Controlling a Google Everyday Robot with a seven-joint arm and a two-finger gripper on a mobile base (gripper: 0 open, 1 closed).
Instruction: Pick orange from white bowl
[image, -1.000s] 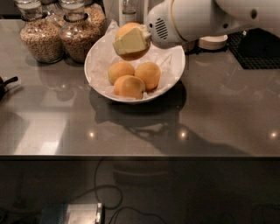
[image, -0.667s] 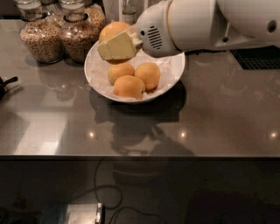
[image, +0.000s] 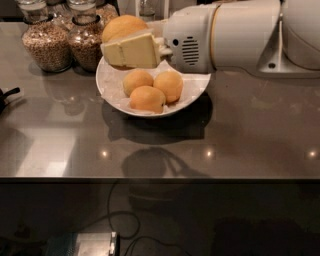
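In the camera view we see the gripper (image: 126, 44) above the back left rim of the bowl (image: 201, 83), reaching in from the right on its white arm (image: 240, 35). Its cream fingers (image: 135, 51) are pinching the orange (image: 123, 26), which sits clear above the bowl, touching nothing else. Three oranges (image: 146, 98) lie together in the bowl on crinkled white paper. The bowl stands on the dark worktop (image: 250, 130). Two glass jars (image: 46, 42) of grain stand just behind and left of the bowl.
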